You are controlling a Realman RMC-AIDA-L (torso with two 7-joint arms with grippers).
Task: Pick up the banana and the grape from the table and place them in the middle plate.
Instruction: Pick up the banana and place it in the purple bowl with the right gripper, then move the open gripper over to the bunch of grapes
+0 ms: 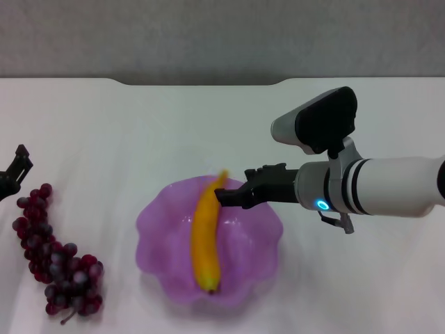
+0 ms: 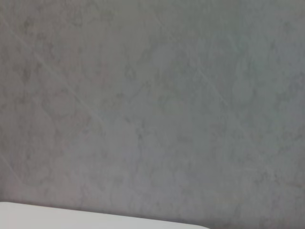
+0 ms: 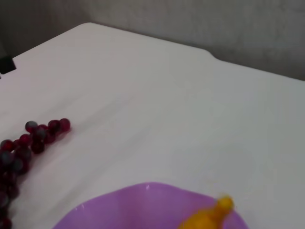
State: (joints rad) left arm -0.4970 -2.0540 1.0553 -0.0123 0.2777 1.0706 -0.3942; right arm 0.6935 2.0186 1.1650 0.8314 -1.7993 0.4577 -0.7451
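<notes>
The yellow banana lies lengthwise in the middle plate, a purple plate with a wavy rim, its far tip resting at the rim. My right gripper hovers by that far end, just right of the banana, open and holding nothing. In the right wrist view the plate rim and the banana's tip show at the near edge. The dark red grape bunch lies on the white table at the left, also seen as the grape in the right wrist view. My left gripper sits at the left edge, just beyond the bunch's far end.
The table's far edge has a rounded notch with a grey wall behind it. The left wrist view shows only that grey wall and a strip of table edge.
</notes>
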